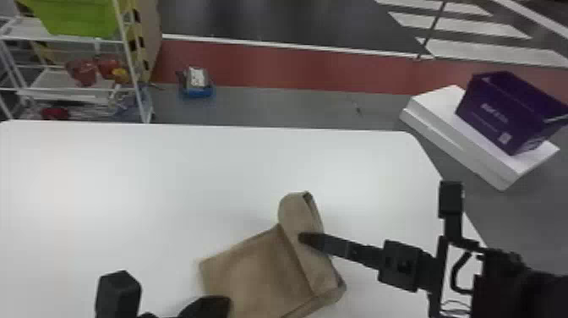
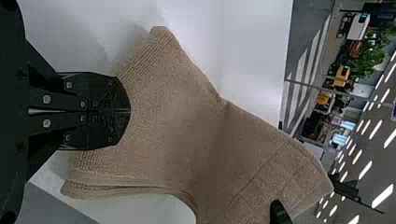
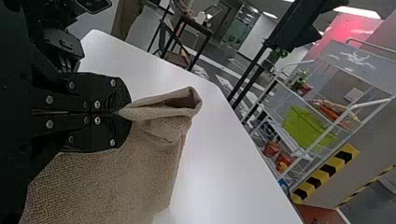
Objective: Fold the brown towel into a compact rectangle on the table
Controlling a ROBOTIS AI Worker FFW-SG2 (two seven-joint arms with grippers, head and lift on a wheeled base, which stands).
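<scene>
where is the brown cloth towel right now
In the head view, the brown cloth towel lies on the near side of the white table, around mid-width, with the black right gripper at its folded strip.

Lies as a brown, finely ribbed towel (image 1: 258, 270), only partly folded and still uneven in outline, with a broad panel between the left gripper (image 1: 209, 305) and the right gripper (image 1: 305, 237), then a raised, doubled strip pinched at the right gripper's tips and looped open just beyond them.
</scene>
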